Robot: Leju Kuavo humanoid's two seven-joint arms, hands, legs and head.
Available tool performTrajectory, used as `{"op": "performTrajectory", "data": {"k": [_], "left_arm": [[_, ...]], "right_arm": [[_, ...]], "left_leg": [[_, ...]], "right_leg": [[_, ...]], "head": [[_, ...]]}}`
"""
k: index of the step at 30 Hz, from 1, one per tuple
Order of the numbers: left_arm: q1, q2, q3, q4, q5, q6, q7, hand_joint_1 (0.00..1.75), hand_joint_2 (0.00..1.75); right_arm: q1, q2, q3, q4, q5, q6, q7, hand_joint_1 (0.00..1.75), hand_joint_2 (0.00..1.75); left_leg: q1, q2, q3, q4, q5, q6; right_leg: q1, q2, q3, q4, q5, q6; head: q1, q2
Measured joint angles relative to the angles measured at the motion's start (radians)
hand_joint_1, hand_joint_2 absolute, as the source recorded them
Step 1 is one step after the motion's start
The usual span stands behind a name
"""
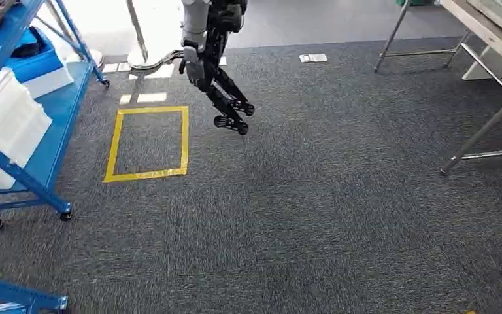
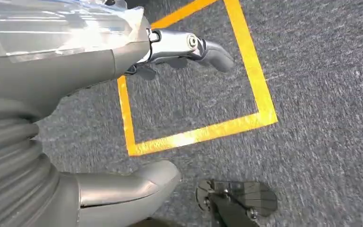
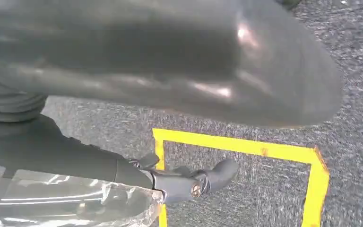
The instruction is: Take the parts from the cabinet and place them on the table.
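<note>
Head view: blue cabinet (image 1: 36, 163) sits left and table (image 1: 490, 33) right, well apart. A clear plastic bag (image 2: 52, 23) lies against the left robot hand (image 2: 123, 56), finger straight; grip can't be told. Right robot hand (image 3: 123, 170) likewise.

The carpet (image 1: 314, 196) is dark grey, flecked with lighter specks. On it a square (image 1: 148, 143) is marked in yellow tape — orange-yellow in the wrist views. The cabinet (image 1: 36, 163) has a bright blue frame and shelves, black casters, and holds white boxes (image 1: 6, 124). White labels (image 1: 313, 58) lie on the carpet farther off. The worktop (image 1: 490, 33) stands on silver-grey legs. The left robot hand (image 2: 123, 61) is matt grey with darker fingers (image 2: 215, 54) and holds something wrapped in clear, glossy plastic — the right robot hand (image 3: 137, 177) is darker, near black.
</note>
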Motion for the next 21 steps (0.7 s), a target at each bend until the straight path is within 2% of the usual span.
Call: {"op": "performTrajectory", "data": {"k": [1,2,3,4,5,6,7,9,10,11,12,13,14,15,16,17,18,19,20,21], "left_arm": [[0.001,0.000,0.000,0.000,0.000,0.000,0.000,0.00,1.75],[0.002,0.000,0.000,0.000,0.000,0.000,0.000,0.00,1.75],[0.003,0.000,0.000,0.000,0.000,0.000,0.000,0.00,1.75],[0.003,0.000,0.000,0.000,0.000,0.000,0.000,0.00,1.75],[0.003,0.000,0.000,0.000,0.000,0.000,0.000,0.00,1.75],[0.003,0.000,0.000,0.000,0.000,0.000,0.000,0.00,1.75],[0.003,0.001,0.000,0.000,0.000,0.000,0.001,0.00,1.75],[0.004,0.000,0.000,0.000,0.000,0.000,0.001,0.00,1.75],[0.006,0.000,0.000,0.000,0.000,0.000,0.002,0.00,1.75],[0.007,0.002,0.000,0.000,0.000,0.000,0.002,0.00,1.75],[0.008,0.001,0.000,0.000,0.000,0.000,0.002,0.00,1.75],[0.007,0.001,0.000,0.000,0.000,0.001,0.002,0.00,1.75],[0.004,0.000,0.000,0.000,0.000,0.001,0.003,0.00,1.75],[0.004,0.000,0.000,0.000,0.000,0.001,0.003,0.00,1.75],[0.005,0.000,0.000,0.000,0.000,0.001,0.004,0.00,1.75],[0.006,0.000,0.000,0.000,-0.001,0.001,0.005,0.00,1.75],[0.008,0.000,0.000,0.000,-0.003,0.001,0.007,0.00,1.75],[0.008,0.000,0.000,0.000,-0.007,0.001,0.008,0.00,1.75],[0.007,0.000,0.000,0.000,-0.009,0.001,0.008,0.00,1.75],[0.006,0.000,0.000,0.000,-0.011,0.001,0.008,0.00,1.75]], "right_arm": [[0.002,-0.001,0.000,0.000,0.000,0.000,0.000,0.00,0.00],[0.003,-0.002,0.000,0.000,0.000,0.000,0.000,0.00,0.00],[0.003,-0.002,0.000,0.000,0.000,0.000,0.000,0.00,0.00],[0.002,-0.003,0.000,0.000,-0.001,0.000,0.000,0.00,0.00],[0.002,-0.003,0.000,0.000,-0.001,0.000,0.000,0.00,0.00],[0.002,-0.003,0.000,0.000,-0.001,0.000,0.000,0.00,0.00],[0.001,-0.002,0.000,0.000,0.000,0.000,0.000,0.00,0.00],[-0.002,-0.002,0.000,0.000,0.000,0.000,0.000,0.00,0.00],[-0.003,-0.001,0.000,0.000,0.000,0.000,0.000,0.00,0.00],[-0.004,0.003,0.000,0.000,0.000,0.000,0.000,0.00,0.00],[-0.005,0.002,0.000,0.000,0.000,0.000,0.000,0.00,0.00],[-0.003,0.002,0.000,0.000,0.000,0.000,0.000,0.00,0.00],[-0.001,0.000,0.000,0.000,0.000,0.000,0.000,0.00,0.00],[0.001,0.000,0.000,0.000,-0.001,0.000,0.000,0.00,0.00],[0.001,-0.001,0.000,0.000,-0.001,0.000,0.002,0.00,0.00],[0.000,-0.001,0.000,0.000,-0.001,0.000,0.003,0.00,0.00],[0.000,-0.001,0.000,0.000,-0.001,0.000,0.003,0.00,0.00],[0.000,-0.001,0.000,0.000,-0.002,0.000,0.005,0.00,0.00],[-0.001,-0.001,0.000,0.000,-0.003,0.000,0.006,0.00,0.00],[-0.002,0.000,0.000,0.000,-0.005,0.000,0.006,0.00,0.00]], "left_leg": [[-0.001,-0.012,0.001,0.000,0.000,0.000],[-0.001,-0.023,0.002,0.001,0.000,0.000],[-0.001,-0.035,0.003,0.001,-0.001,-0.001],[-0.001,-0.048,0.006,0.002,-0.002,-0.002],[-0.001,-0.058,0.009,0.004,-0.003,-0.005],[-0.002,-0.066,0.007,0.005,-0.005,-0.009],[-0.010,-0.076,0.007,0.012,-0.012,-0.017],[-0.008,-0.079,0.004,0.011,-0.013,-0.023],[-0.005,-0.084,0.002,0.010,-0.011,-0.028],[-0.002,-0.084,0.001,0.017,-0.015,-0.030],[-0.004,-0.044,-0.007,0.039,-0.034,-0.036],[-0.002,-0.020,-0.029,0.086,-0.066,-0.041],[0.002,-0.007,-0.062,0.154,-0.104,-0.046],[0.006,0.001,-0.115,0.256,-0.150,-0.052],[0.009,0.004,-0.149,0.318,-0.169,-0.055],[0.012,0.008,-0.161,0.337,-0.161,-0.056],[0.014,0.011,-0.150,0.308,-0.135,-0.056],[0.015,0.013,-0.119,0.246,-0.097,-0.055],[0.015,0.025,-0.064,0.141,-0.048,-0.051],[0.013,0.057,-0.011,0.049,-0.016,-0.044]], "right_leg": [[0.000,0.003,-0.031,0.053,-0.011,0.004],[0.001,0.003,-0.039,0.054,0.000,0.012],[0.000,0.004,-0.022,0.006,0.030,0.023],[-0.001,0.007,0.020,-0.091,0.079,0.036],[-0.004,0.022,0.066,-0.194,0.124,0.046],[-0.010,0.052,0.093,-0.264,0.147,0.047],[-0.003,0.044,0.091,-0.269,0.150,0.032],[0.001,0.036,0.093,-0.267,0.149,0.013],[0.000,0.030,0.101,-0.267,0.151,0.008],[-0.013,0.021,0.102,-0.272,0.157,-0.001],[-0.011,0.017,0.105,-0.273,0.158,-0.007],[-0.010,0.010,0.106,-0.273,0.156,-0.013],[-0.007,0.002,0.106,-0.273,0.154,-0.016],[-0.004,-0.011,0.105,-0.273,0.152,-0.019],[-0.002,-0.020,0.105,-0.273,0.151,-0.019],[-0.001,-0.029,0.105,-0.273,0.151,-0.019],[-0.001,-0.036,0.106,-0.273,0.149,-0.020],[0.000,-0.043,0.108,-0.273,0.149,-0.021],[0.000,-0.050,0.111,-0.273,0.146,-0.019],[0.000,-0.055,0.115,-0.273,0.145,-0.018]], "head": [[0.001,0.000],[0.001,0.000],[0.001,0.000],[0.000,0.000],[0.001,0.000],[0.003,0.000],[0.005,0.000],[0.001,0.000],[0.001,0.000],[0.001,0.000],[0.001,0.000],[-0.009,0.000],[-0.009,0.000],[-0.009,0.000],[-0.010,0.000],[-0.009,0.000],[-0.009,0.000],[-0.009,0.000],[-0.009,0.000],[-0.010,0.000]]}}
